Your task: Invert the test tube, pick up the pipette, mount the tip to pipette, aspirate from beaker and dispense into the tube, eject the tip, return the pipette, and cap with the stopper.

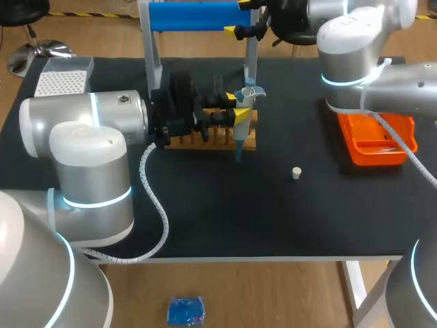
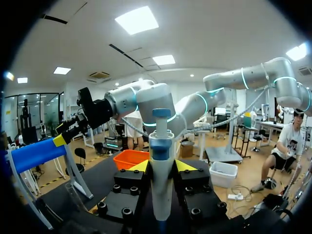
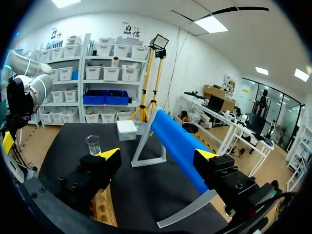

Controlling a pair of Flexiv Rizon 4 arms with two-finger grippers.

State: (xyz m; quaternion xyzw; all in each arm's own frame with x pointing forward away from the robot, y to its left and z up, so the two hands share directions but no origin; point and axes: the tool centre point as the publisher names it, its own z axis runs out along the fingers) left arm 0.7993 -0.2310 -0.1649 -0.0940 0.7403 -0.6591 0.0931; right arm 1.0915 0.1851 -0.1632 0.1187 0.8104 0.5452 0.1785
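Tip box (image 1: 61,80): white, perforated top, upper left of the head view, well apart from the rest. Rack (image 1: 212,139): wood, slotted, centre. I cannot make out the tube in it. Beaker (image 3: 92,144): clear glass, upright behind the rack, ahead of the right gripper and off to one side. Bar (image 1: 194,16): blue, horizontal on a white stand, top centre. Left gripper (image 1: 237,109): over the rack's right end, both yellow-tipped fingers closed against the pipette (image 1: 242,130). The pipette hangs upright in front of the rack with its nose pointing down. Pipette, handling: probably light, rigid, smooth plastic that could slip. The mid-barrel hold below the plunger looks sound, and the slim nose should be kept from side knocks. Right gripper (image 3: 157,156): top centre at the bar's right end, fingers spread wide and holding nothing. Stopper (image 1: 296,173): small and pale, alone right of centre. It is likely light and prone to rolling, so pinch its sides. Tray (image 1: 374,147): orange, right side. Markings: none legible on any item.
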